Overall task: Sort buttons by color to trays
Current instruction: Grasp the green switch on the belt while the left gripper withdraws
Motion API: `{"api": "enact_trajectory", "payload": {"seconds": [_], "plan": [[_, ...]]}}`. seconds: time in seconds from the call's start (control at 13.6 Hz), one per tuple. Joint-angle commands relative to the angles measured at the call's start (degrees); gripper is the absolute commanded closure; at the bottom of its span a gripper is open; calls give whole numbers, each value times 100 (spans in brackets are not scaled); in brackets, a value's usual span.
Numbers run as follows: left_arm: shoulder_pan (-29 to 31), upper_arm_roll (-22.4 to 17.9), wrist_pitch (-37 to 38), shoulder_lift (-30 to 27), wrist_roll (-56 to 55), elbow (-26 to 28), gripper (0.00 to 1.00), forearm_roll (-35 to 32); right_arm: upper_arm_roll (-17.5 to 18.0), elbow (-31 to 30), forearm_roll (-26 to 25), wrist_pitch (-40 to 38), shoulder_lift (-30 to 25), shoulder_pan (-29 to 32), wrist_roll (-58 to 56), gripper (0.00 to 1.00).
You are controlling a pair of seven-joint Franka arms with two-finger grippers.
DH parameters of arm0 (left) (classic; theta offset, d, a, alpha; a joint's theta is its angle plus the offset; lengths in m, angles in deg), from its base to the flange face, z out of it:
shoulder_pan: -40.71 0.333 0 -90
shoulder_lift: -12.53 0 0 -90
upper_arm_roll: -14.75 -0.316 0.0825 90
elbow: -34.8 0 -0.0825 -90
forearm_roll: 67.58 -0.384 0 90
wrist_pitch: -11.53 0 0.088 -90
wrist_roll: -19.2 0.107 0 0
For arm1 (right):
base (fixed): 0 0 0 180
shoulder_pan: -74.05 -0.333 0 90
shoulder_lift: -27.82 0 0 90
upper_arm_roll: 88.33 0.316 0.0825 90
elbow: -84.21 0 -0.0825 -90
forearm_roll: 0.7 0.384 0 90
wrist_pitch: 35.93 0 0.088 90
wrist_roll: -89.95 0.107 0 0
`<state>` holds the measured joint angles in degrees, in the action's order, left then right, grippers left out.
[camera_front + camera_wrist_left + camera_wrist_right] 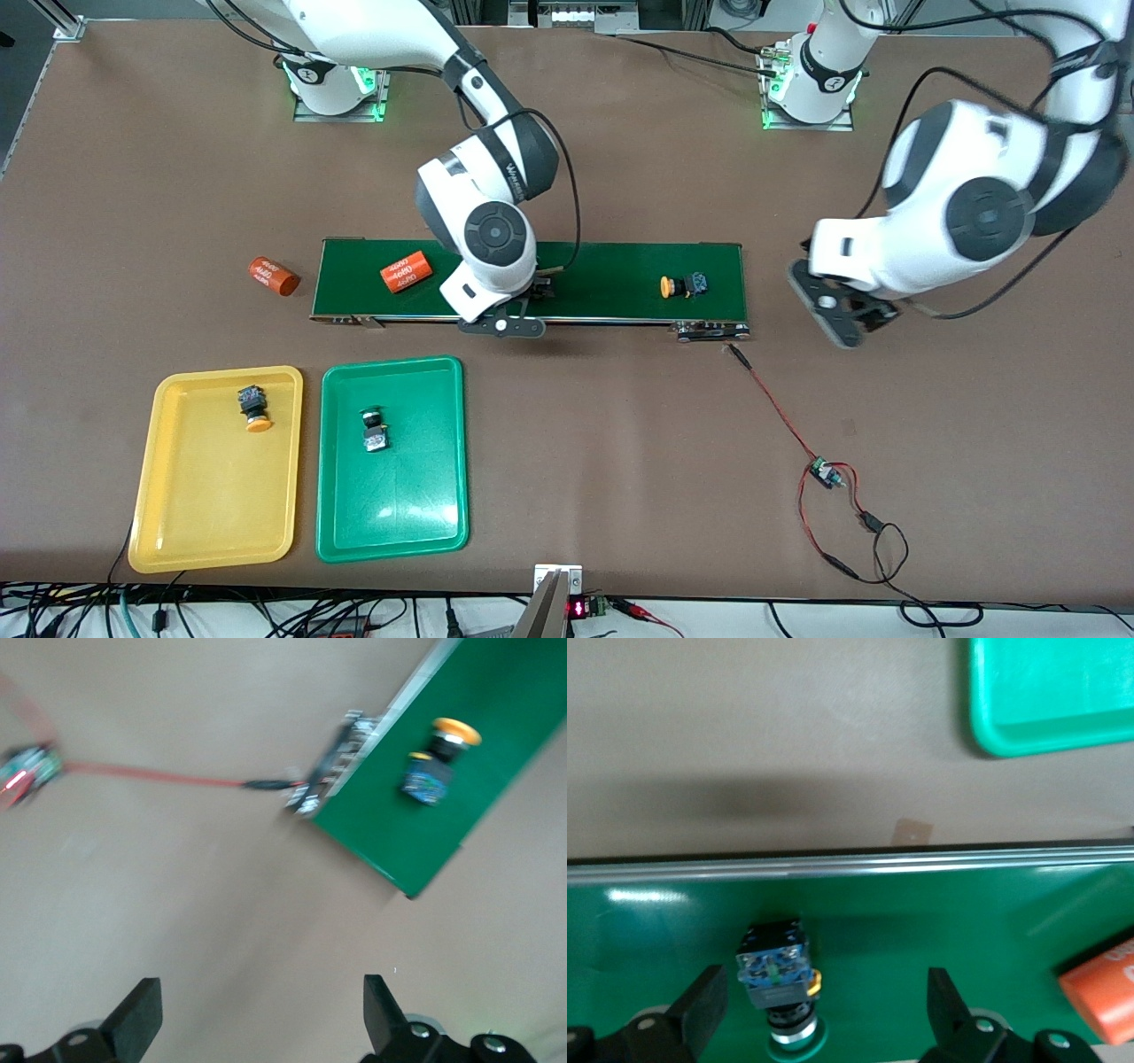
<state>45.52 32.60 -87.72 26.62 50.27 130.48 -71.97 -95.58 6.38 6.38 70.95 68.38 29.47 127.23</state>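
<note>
Fingers of the right gripper (819, 1010) stand wide apart over the green belt (611, 275), and between them, under the tool, lies a green button (778, 979) on the belt, with its green cap away from the wrist camera; the fingers do not touch it. Just beside this gripper, toward the right arm's end of the table, an orange cylinder (406, 273) lies on the belt too, and a second orange cylinder (274, 276) rests on the brown table (620, 443) near the end of the belt. The left gripper (257, 1019) hangs over the bare table, off the belt's end at the left arm's side, its fingers also apart and holding nothing. Near it, on that end of the belt, lies an orange button (682, 285) on its side. Nearer to the front camera than the right gripper sit the two trays, side by side: the green tray (394, 523) holds one green button (374, 430), and the yellow tray (204, 505) holds one orange button (254, 408). A red wire (780, 412) runs from the belt's end to a small board (826, 473) on the table.
</note>
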Motion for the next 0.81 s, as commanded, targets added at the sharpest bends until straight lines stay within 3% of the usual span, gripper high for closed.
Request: {"api": "enact_trajectory", "payload": {"seconds": [0.0, 0.15, 0.29, 0.37, 0.52, 0.59, 0.74], "plan": [[-173, -561, 55, -511, -1536, 30, 0, 271, -49, -223, 83, 104, -31, -76, -10, 0], [-471, -1043, 55, -828, -2375, 73, 0, 237, -49, -416, 74, 262, -31, -76, -19, 0], [-744, -1589, 55, -1196, -2474, 100, 0, 245, -49, -740, 74, 673, -22, -94, -19, 0], [-754, -1644, 29, -1355, -2622, 100, 0, 228, -49, -864, 74, 789, -22, -94, -19, 2], [-745, -1662, 37, -1628, -3096, 196, 0, -104, -49, -909, 74, 860, -22, -94, -19, 21], [-754, -1662, 11, -1681, -3151, 406, 0, -150, -49, -900, 101, 869, -31, -129, 33, 57], [-754, -1688, -24, -1770, -3108, 487, 0, -98, -49, -865, 109, 861, -57, -112, 60, 77]]}}
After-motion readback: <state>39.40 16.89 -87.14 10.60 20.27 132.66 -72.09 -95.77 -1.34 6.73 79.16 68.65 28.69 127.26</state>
